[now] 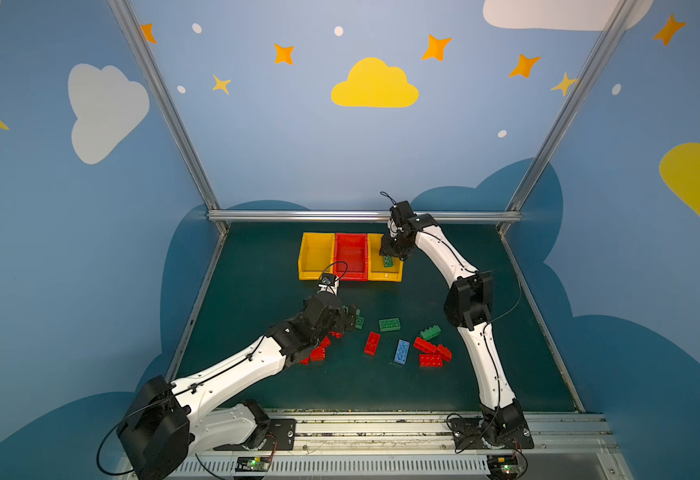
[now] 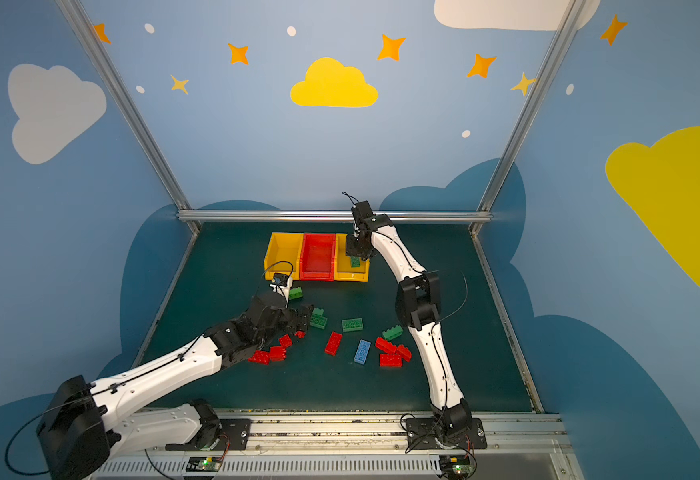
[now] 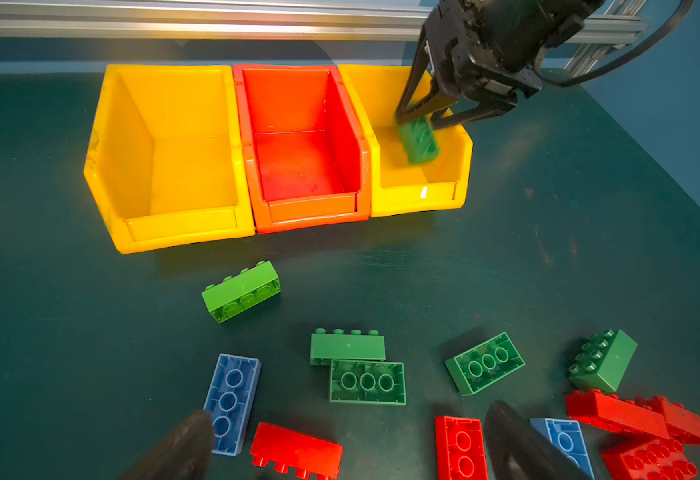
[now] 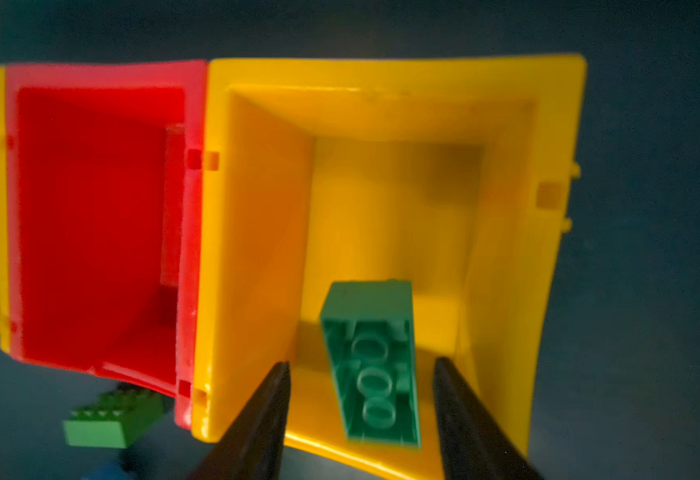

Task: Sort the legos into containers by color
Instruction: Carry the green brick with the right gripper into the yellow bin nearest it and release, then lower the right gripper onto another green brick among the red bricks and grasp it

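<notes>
The dark green worktop (image 1: 340, 386) carries 3 joined containers (image 3: 311, 212) in a row near its far edge: yellow, red, yellow. The right end effector (image 4: 361, 363) hangs over the right yellow bin (image 4: 257, 208) with its jaws apart, gripping nothing; a gap shows on either side of the green lego (image 3: 418, 139) between them. That lego is blurred, tilted hollow side up, within the bin's walls. The left end effector (image 3: 348, 410) hovers low, jaws spread wide, above the loose legos (image 3: 485, 361), green, red and light blue, scattered on the worktop nearer the robot's base
</notes>
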Action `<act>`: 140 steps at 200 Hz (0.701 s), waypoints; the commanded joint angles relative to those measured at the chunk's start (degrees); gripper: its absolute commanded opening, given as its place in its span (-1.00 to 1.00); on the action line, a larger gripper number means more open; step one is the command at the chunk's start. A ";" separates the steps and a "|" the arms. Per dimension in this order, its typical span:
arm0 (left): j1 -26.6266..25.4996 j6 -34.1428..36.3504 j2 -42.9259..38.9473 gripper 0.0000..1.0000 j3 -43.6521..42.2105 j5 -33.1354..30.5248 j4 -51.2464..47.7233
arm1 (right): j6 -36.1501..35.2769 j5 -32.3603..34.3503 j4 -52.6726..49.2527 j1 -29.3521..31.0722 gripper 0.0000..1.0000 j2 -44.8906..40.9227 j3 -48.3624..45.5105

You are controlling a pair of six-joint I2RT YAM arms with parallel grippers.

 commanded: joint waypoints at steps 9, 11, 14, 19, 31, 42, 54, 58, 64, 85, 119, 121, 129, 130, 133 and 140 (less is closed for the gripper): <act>0.37 -0.89 -0.63 1.00 2.42 0.48 -1.69 | -0.59 -0.22 2.65 1.09 0.46 -4.30 -1.42; 0.36 -0.94 -0.69 1.00 2.43 0.52 -1.78 | -0.61 -0.07 2.59 1.14 0.46 -4.68 -1.44; 0.31 -1.08 -0.88 1.00 2.43 0.69 -1.78 | -0.63 0.12 2.51 1.21 0.46 -5.04 -1.58; 0.26 -1.31 -1.21 1.00 2.43 0.87 -1.85 | -0.50 0.57 2.23 1.26 0.46 -6.18 -1.96; 0.28 -2.13 -2.20 1.00 2.20 1.63 -1.89 | -0.63 1.50 1.30 1.52 0.46 -8.91 -3.43; 0.31 -2.62 -3.32 1.00 1.97 3.02 -2.03 | -0.73 2.92 0.59 1.73 0.47 -12.69 -7.35; 0.36 -1.90 -4.50 1.00 1.42 6.05 -1.90 | -0.42 4.48 0.59 1.80 0.48 -17.51 -13.59; 0.23 -1.97 -4.92 1.00 1.19 6.92 -1.82 | -0.41 4.73 0.78 1.81 0.48 -19.01 -15.61; 0.19 -2.56 -5.55 1.00 0.81 7.80 -1.68 | -0.24 5.47 1.37 1.84 0.48 -21.98 -19.94; -1.02 -4.46 -7.78 1.00 -0.84 9.77 -1.33 | 1.09 8.16 4.09 1.93 0.55 -33.22 -37.80; -5.18 -5.96 -10.28 1.00 -3.52 9.69 -0.62 | 7.34 10.32 8.15 2.19 0.57 -49.31 -65.15; -5.34 -6.12 -10.30 1.00 -3.60 9.70 -0.65 | 7.86 10.26 8.52 2.22 0.57 -50.21 -66.35; -6.36 -6.47 -10.15 1.00 -3.89 9.57 -0.62 | 10.22 10.46 9.92 2.51 0.57 -54.02 -73.21; -6.52 -6.57 -10.14 1.00 -3.98 9.59 -0.64 | 10.53 10.48 10.07 2.50 0.57 -54.45 -73.54; -6.84 -6.71 -10.14 1.00 -4.12 9.50 -0.62 | 11.14 10.61 10.38 2.59 0.57 -55.32 -75.13; -7.56 -7.20 -9.96 1.00 -4.37 9.37 -0.51 | 13.62 11.00 11.63 2.89 0.58 -58.49 -80.17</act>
